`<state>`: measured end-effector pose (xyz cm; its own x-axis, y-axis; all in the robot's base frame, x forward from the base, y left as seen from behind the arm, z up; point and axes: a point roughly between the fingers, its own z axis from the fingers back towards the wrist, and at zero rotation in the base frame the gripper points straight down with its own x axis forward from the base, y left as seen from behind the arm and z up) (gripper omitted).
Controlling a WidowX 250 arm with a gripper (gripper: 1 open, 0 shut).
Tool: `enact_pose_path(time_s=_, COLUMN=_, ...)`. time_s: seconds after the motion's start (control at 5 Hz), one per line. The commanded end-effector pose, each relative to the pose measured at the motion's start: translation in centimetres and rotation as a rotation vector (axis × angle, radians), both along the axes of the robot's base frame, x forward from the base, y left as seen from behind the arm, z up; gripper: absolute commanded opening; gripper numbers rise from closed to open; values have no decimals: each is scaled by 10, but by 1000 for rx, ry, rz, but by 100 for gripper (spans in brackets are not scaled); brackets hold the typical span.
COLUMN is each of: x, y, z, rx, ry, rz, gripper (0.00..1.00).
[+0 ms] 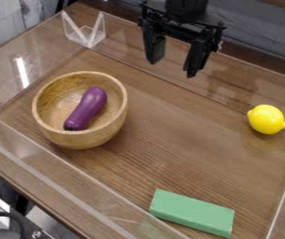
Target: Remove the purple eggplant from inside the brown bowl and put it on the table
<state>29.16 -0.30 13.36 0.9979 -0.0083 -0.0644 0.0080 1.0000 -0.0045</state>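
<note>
The gripper (179, 58) is hanging at the upper centre of the frame with its jaws spread wide and holding nothing, well apart from the brown bowl (48, 123), which suggests the approach is yet to begin. The purple eggplant (86, 108) is lying slantwise inside that bowl at left of centre, alone in it. The lemon (267, 119) at right and the green block (192, 213) at the bottom are sitting on the table (189, 140), leaving bare wood between them for a set-down.

A round yellow lemon (267, 119) sits at the right edge of the frame, resting alone. A flat green rectangular block (192, 212) lies at the lower centre-right, set at a slight diagonal. The two are well apart. A small clear angled acrylic piece (83, 30) stands at upper left.
</note>
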Motion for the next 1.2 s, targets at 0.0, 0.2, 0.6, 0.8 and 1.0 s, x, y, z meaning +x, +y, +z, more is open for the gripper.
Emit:
enact_pose_path(time_s=0.0, x=-3, y=3, z=-8, rx=0, ry=24, rz=1, gripper=100)
enact_pose_path(time_s=0.2, x=-14, y=21, z=-15, rx=6, ry=33, rz=19, gripper=100)
enact_pose_path(time_s=0.6, x=-40, y=76, z=-10, rx=15, ry=1, rz=30, gripper=100)
enact_pose_path(time_s=0.8, x=-47, y=93, z=-14, rx=24, ry=-2, rz=42, gripper=100)
enact_pose_path(time_s=1.0, x=-50, y=102, z=-23, rx=31, ry=-1, rz=49, gripper=100)
